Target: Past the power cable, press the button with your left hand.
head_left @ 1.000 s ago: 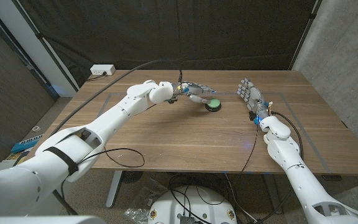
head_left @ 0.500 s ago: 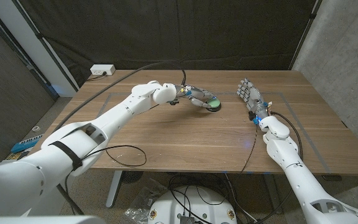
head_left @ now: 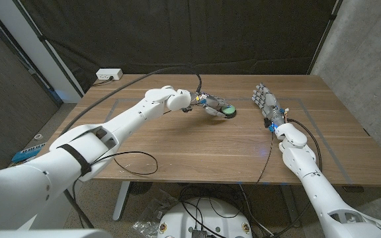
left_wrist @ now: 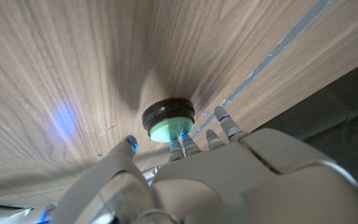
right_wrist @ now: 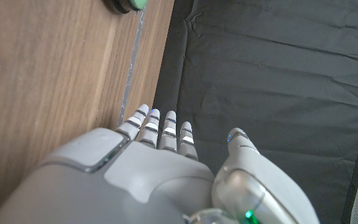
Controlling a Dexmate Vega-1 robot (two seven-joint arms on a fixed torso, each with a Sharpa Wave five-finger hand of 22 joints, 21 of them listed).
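Two white arms stretch over the wooden desk (head_left: 197,149), backed by a dark curtain (head_left: 197,33). A thick black power cable (head_left: 111,89) sweeps across the desk's far left corner, arching beside the left wrist; a white power strip (head_left: 109,74) lies beyond it. Thin black wires (head_left: 134,165) loop along the near edge. The right robot hand (head_left: 264,101) stands on edge, fingers straight and together, holding nothing. The left robot hand (head_left: 211,105) reaches the green button (head_left: 227,110) at the desk's far middle, fingertips (left_wrist: 184,144) touching its cap; nothing is grasped. From above, its fingers partly cover the button (left_wrist: 168,121).
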